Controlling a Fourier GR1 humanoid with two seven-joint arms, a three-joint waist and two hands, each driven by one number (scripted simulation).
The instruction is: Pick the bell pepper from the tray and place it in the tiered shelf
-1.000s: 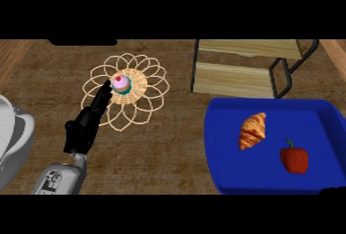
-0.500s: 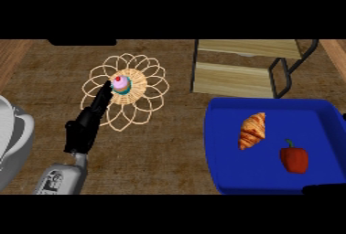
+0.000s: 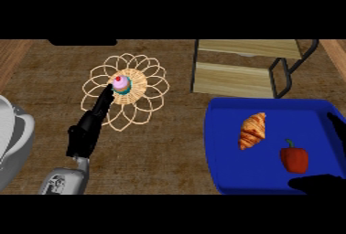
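Red bell pepper (image 3: 294, 157) just above right robot hand (image 3: 319, 184)

The brown desk (image 3: 169, 151) is carrying four things. A woven wire trivet (image 3: 126, 91) is lying flat just beyond the left hand's fingers (image 3: 103, 101), their tips reaching over its middle. A wooden tiered shelf (image 3: 246, 66) is standing farther out and well to the right of those fingers. A blue tray (image 3: 223, 155) is sitting to their right, nearer the front edge. A grey rounded appliance (image 3: 10, 141) is resting to their left.
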